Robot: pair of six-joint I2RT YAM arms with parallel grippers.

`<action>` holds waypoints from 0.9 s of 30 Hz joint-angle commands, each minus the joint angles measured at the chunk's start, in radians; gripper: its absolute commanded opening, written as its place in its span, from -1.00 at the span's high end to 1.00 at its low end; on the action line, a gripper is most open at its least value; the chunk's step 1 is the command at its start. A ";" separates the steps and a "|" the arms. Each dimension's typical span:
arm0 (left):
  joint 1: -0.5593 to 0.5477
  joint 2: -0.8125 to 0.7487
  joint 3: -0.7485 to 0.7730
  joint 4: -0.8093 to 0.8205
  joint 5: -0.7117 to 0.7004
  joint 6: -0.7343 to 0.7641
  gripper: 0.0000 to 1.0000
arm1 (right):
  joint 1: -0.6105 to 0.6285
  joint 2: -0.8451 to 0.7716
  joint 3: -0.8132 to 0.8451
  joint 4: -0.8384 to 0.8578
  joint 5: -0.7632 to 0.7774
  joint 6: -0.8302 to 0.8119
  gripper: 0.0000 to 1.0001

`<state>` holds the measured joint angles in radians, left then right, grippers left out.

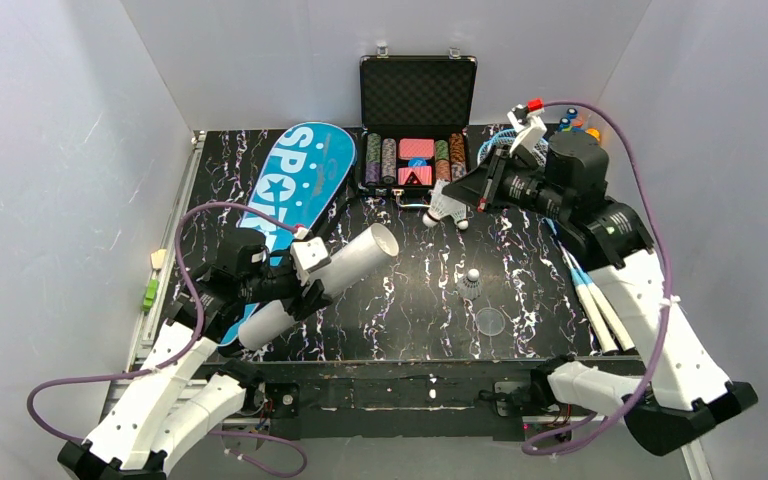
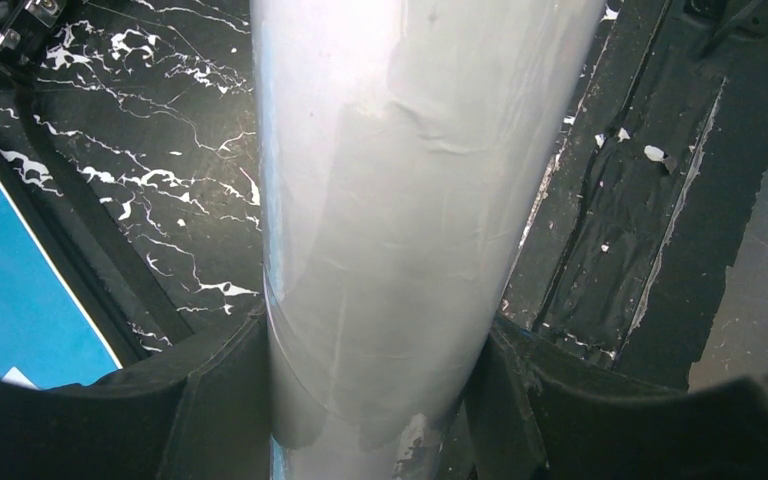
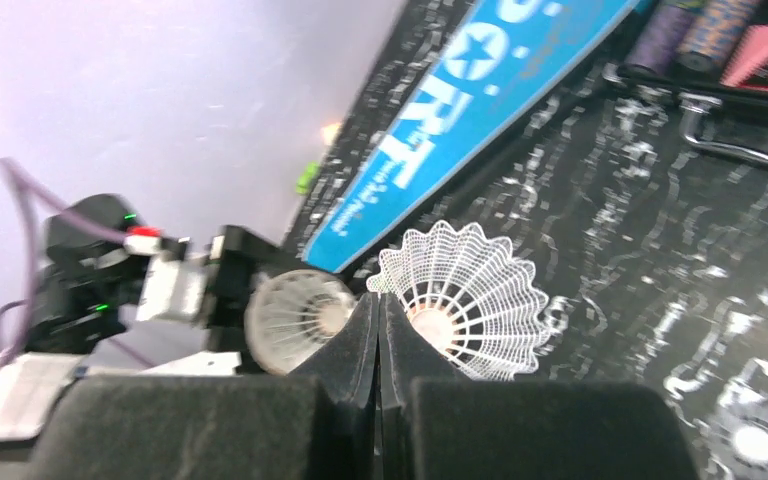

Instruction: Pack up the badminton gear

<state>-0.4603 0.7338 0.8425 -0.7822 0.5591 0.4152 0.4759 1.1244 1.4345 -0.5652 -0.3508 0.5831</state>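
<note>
L end effector [image 1: 300,285] clamps tube [image 1: 345,270], front-left of black case [image 1: 417,90] | R end effector [image 1: 465,200] pinches shuttlecock [image 1: 448,208] just before case | est. early: 2nd shuttlecock [image 1: 472,283], rackets [image 1: 592,295] unpacked, bag [image 1: 295,180] left of case

The flat tabletop [image 1: 410,300] was black with white marble-like veining. The long cylindrical tube [image 1: 345,268] was plain white. The long racket-shaped fabric bag [image 1: 295,180] was bright blue with white "SPORT" lettering and a white star. The netted plastic shuttlecock [image 3: 460,300] was white. The open hard case [image 1: 418,90] was black, its chips [image 1: 380,158] striped green, purple and brown, its cards [image 1: 416,148] red. The thin rackets [image 1: 592,305] showed light-blue frames and white grips.
</note>
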 commanded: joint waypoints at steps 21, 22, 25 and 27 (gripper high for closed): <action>0.003 -0.009 0.032 0.056 0.029 -0.014 0.45 | 0.375 -0.045 -0.159 0.386 0.301 0.244 0.97; 0.003 -0.008 0.034 0.056 0.031 -0.016 0.45 | 0.379 -0.047 -0.167 0.391 0.305 0.247 0.97; 0.003 -0.007 0.037 0.058 0.031 -0.016 0.45 | 0.384 -0.044 -0.177 0.395 0.292 0.257 0.97; 0.003 -0.007 0.039 0.057 0.031 -0.016 0.45 | 0.391 -0.038 -0.178 0.392 0.275 0.264 0.97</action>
<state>-0.4603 0.7422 0.8425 -0.7555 0.5644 0.4053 0.8536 1.0882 1.2537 -0.2481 -0.0772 0.8234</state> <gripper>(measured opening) 0.558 0.022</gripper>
